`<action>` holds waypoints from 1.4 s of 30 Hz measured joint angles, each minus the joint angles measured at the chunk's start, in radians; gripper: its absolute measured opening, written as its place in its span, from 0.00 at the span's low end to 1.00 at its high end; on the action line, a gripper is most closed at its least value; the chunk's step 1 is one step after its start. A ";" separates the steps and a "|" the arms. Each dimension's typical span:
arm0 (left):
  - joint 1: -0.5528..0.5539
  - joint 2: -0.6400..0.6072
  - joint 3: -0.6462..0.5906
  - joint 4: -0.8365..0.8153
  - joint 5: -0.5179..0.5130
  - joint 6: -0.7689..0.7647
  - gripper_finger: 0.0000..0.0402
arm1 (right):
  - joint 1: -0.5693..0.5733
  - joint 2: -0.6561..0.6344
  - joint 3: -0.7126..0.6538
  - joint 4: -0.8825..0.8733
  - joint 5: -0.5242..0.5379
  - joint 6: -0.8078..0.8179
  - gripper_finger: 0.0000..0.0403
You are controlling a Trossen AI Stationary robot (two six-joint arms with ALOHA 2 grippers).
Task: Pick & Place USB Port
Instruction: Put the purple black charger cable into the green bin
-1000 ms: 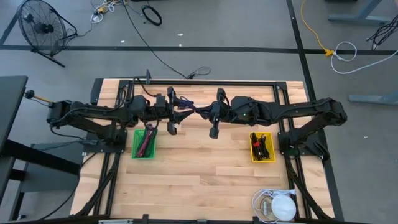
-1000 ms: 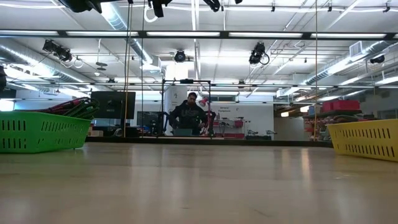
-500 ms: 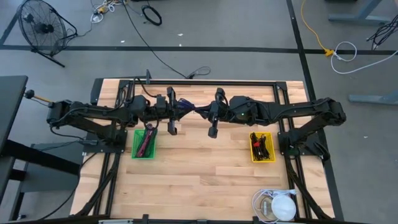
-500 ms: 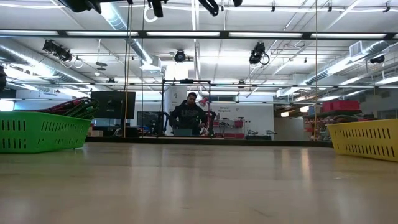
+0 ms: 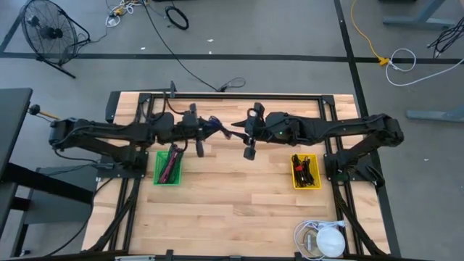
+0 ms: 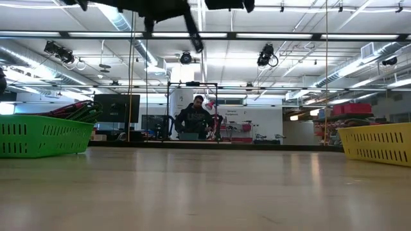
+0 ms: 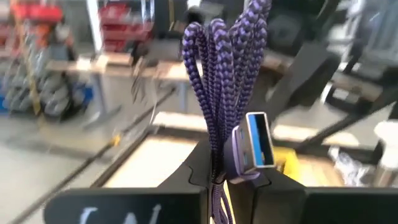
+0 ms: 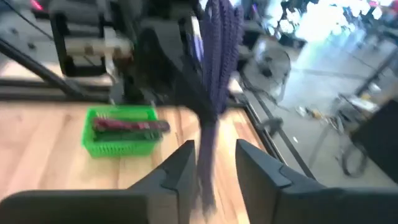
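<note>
USB cable (image 7: 219,106) clamped in left gripper (image 7: 227,177).

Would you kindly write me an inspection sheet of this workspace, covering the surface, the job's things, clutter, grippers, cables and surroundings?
Surface: wooden table, bare in the middle.
Job's things: purple braided USB cable, bundled, held in the air between both arms; green basket and yellow basket both hold cables.
Clutter: white object with a coiled cord at the table's near right corner.
Grippers: left gripper shut on the USB cable; right gripper open, the cable hanging between its fingers.
Cables: black and yellow leads on the floor.
Surroundings: fan on the floor; a person far behind.
</note>
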 joint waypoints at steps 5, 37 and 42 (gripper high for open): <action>-0.034 -0.118 0.000 -0.318 -0.106 -0.124 0.07 | -0.001 -0.015 0.000 -0.140 0.144 0.045 0.34; -0.488 -0.408 -0.075 -1.570 -0.275 -1.414 0.07 | -0.024 -0.027 0.000 -0.345 0.370 0.151 0.35; -0.492 -0.408 -0.075 -1.555 -0.271 -1.420 0.07 | -0.024 -0.027 0.000 -0.346 0.370 0.151 0.35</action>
